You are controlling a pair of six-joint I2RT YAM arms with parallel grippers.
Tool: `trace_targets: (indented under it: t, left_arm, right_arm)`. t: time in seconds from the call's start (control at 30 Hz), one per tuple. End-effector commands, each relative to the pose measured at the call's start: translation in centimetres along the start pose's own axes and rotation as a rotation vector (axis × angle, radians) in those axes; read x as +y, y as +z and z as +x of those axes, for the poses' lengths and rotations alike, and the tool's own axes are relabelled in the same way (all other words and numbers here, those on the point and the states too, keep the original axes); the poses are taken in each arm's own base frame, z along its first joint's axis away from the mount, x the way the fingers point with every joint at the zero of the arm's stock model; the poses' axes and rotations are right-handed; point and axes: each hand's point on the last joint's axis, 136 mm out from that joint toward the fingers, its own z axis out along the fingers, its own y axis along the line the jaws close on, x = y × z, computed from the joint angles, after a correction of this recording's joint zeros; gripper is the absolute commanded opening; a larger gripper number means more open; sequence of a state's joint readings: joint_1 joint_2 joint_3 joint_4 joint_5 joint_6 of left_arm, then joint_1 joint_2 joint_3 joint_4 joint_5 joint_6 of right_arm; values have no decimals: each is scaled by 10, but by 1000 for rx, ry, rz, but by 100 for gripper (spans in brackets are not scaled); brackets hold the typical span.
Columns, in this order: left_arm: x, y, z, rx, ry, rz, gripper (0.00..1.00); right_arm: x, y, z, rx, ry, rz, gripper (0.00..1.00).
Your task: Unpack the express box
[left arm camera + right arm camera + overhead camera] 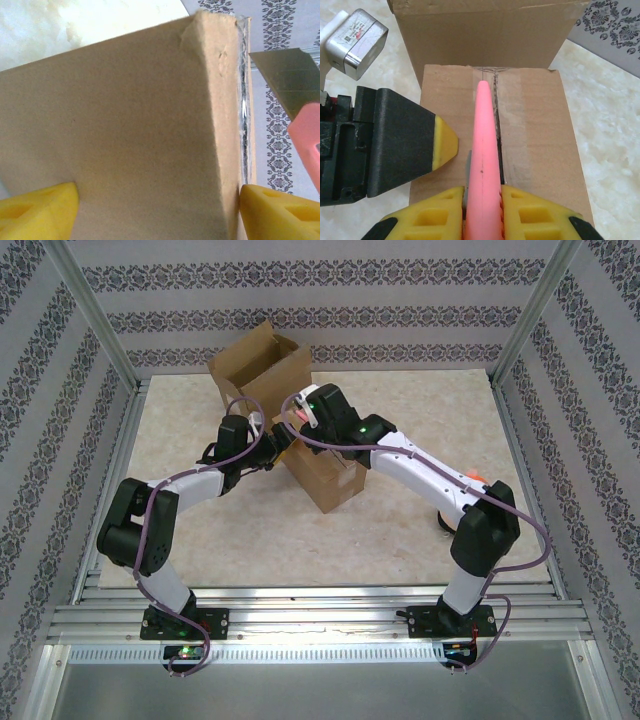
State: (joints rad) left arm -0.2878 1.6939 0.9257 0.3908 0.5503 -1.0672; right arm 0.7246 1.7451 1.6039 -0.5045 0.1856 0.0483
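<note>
Two cardboard boxes sit on the worktop: an open box at the back and a taped box in the middle. The left fingers are wide open at the taped box's side. The right fingers pinch one pink cutter, which lies along the box's seam.

Identify the sealed box by its plain brown cardboard and glossy clear tape seam. The open box at 11 o'clock from it is the same brown. The knife has a pink handle and grey blade. The left gripper and right gripper carry yellow tips on black. The table is mottled cream; the walls show dark floral bands on white.
</note>
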Motion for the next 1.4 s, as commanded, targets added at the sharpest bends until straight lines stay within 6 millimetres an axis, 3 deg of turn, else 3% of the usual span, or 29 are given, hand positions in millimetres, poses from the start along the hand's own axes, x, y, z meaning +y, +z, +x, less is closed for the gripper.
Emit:
trace_targets:
  t: [0.0,1.03,1.37]
  left_arm:
    - [15,5,10,29,-22,-22,83]
    - [14,3,9,23,-18,-17,82]
    - [20,6,10,23,-23,-34,81]
  right_arm:
    - [-1,-5,-21,-59,-17,29,0]
    - [-5,14,-7,-13,-32,64,0]
    - [-11,8,13,44,-40,88,0]
